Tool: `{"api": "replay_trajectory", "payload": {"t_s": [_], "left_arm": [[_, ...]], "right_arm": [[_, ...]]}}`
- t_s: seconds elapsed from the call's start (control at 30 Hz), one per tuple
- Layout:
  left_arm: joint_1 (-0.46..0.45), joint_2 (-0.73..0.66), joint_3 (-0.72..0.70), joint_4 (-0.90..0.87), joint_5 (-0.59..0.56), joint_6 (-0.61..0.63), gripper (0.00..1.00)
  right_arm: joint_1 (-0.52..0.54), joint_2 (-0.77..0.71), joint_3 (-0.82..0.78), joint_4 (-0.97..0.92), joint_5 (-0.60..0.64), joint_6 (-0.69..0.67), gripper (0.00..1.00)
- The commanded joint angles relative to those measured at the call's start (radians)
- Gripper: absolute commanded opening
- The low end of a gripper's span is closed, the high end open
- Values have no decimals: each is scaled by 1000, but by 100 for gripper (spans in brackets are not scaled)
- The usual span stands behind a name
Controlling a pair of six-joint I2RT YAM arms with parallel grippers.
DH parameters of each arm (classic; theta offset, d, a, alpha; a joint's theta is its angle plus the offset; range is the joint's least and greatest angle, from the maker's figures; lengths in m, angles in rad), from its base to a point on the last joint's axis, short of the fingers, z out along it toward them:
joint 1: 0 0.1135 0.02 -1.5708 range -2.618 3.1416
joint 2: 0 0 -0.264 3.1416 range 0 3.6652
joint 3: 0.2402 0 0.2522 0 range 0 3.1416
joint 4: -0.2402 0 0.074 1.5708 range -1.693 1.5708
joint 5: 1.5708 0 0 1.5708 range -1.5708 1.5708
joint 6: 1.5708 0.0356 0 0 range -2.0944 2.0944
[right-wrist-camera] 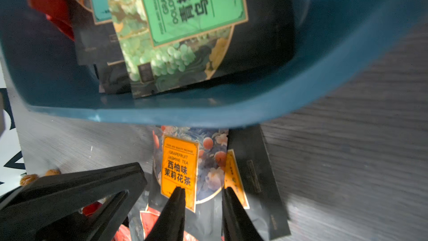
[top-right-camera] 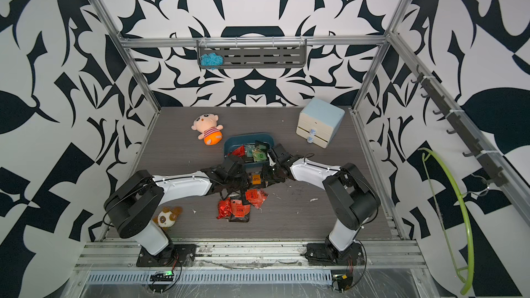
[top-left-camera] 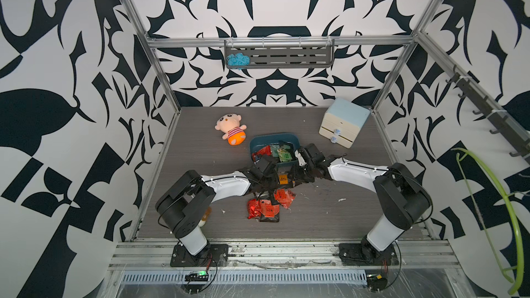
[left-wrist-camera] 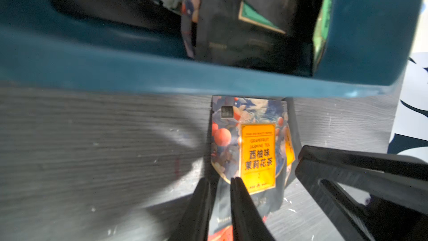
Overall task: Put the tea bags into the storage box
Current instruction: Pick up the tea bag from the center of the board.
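Foil sachets, thin and glossy. The storage box (top-left-camera: 266,139), teal plastic, stands near the middle of the worktop (top-left-camera: 329,210). Several tea bags (top-left-camera: 279,153) lie in it, and a loose red heap (top-left-camera: 266,207) of others lies between the box and the front edge.

The orange-label sachet (left-wrist-camera: 254,154) lies flat on the worktop just beside the box's near wall. A second orange-label sachet (right-wrist-camera: 232,175) is tucked under one side of it.

Left gripper (left-wrist-camera: 219,180): jaws narrow, with one edge of the sachet in the slit between the tips; whether they pinch it cannot be told. Right gripper (right-wrist-camera: 203,190): jaws wider and apart, tips over the sachet's face, holding nothing.

Handling (judged): each sachet is light, limp and slippery, and offers almost no thickness when flat. The crimped edge seam or a lifted corner is the place to take hold. A neighbouring sachet may cling or slide along.

Legible: on the orange label, "GRAPEFRUIT JASMINE TEA" over "西柚味茉莉花茶". On the green-label sachet (right-wrist-camera: 192,8) in the box, "GRAPE OOLONG TEA" over "青提味乌龙", with the end cut off.
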Motion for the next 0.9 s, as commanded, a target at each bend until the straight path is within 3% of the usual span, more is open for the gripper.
{"api": "replay_trajectory", "payload": {"t_s": [0.0, 0.87], "left_arm": [[-3, 14, 28, -9, -11, -2, 21], [-3, 44, 26, -6, -3, -5, 18]], "right_arm": [[7, 3, 40, 11, 7, -15, 31], [52, 55, 50, 28, 17, -6, 37]]}}
